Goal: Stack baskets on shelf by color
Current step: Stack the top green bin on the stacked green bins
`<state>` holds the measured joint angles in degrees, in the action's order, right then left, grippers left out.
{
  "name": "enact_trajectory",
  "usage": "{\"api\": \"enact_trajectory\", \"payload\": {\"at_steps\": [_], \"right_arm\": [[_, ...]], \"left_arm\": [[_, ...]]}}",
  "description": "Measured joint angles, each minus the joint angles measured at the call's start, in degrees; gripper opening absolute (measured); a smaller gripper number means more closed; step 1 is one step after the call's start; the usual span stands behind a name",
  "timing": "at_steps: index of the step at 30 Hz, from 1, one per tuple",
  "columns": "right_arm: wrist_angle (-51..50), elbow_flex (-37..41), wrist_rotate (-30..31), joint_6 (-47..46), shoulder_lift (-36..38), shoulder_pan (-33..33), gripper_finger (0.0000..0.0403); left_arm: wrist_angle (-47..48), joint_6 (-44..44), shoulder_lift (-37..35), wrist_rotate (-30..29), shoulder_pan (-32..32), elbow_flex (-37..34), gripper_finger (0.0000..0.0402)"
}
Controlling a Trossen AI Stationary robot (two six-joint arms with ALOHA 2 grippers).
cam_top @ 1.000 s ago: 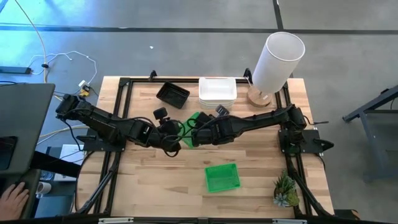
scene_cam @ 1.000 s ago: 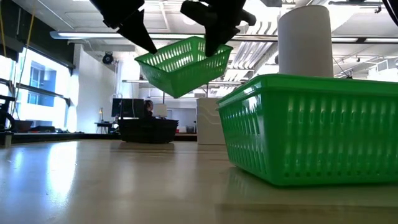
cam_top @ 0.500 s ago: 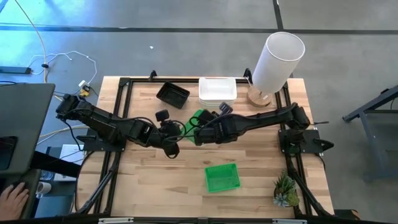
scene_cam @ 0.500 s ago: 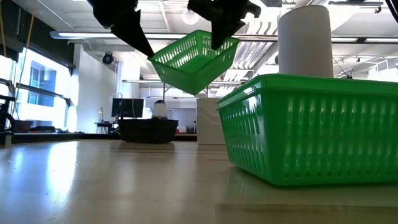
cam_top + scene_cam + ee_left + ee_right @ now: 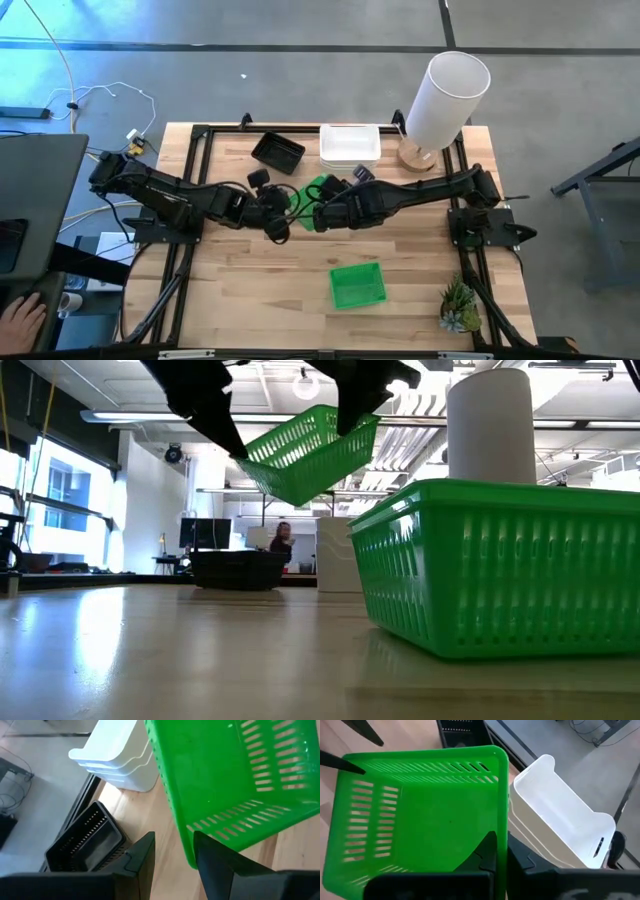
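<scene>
From above, both arms meet mid-tabletop (image 5: 240,290) over a green basket (image 5: 318,188). At table level it hangs tilted, off the wood. Right tool (image 5: 501,851) is clamped on its rim; left tool (image 5: 172,851) straddles the opposite wall, fingers apart. Best to level it before letting go over the other green basket.

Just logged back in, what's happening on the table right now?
Both arms are at the middle of the table with a green basket lifted clear of the wood and tilted. The right gripper has its jaws shut on one wall of that basket; the left gripper stands open around the opposite wall. A second green basket sits on the near part of the table. At the far edge are the stacked white baskets and a black basket.
</scene>
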<state>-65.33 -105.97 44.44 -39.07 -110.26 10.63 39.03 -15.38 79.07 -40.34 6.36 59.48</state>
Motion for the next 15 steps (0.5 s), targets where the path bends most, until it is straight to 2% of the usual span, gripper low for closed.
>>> {"api": "enact_trajectory", "payload": {"at_steps": [6, 15], "right_arm": [[-1.6, 0.0, 0.3, -3.9, 1.5, 2.3, 0.0000], [-10.5, 0.0, 2.1, -12.8, 3.1, 7.7, 0.0000]], "left_arm": [[2.2, 0.4, -0.4, -0.9, -0.8, 0.2, 0.0119], [2.7, 0.8, -3.2, -1.0, 0.7, 0.0, 0.0119]]}}
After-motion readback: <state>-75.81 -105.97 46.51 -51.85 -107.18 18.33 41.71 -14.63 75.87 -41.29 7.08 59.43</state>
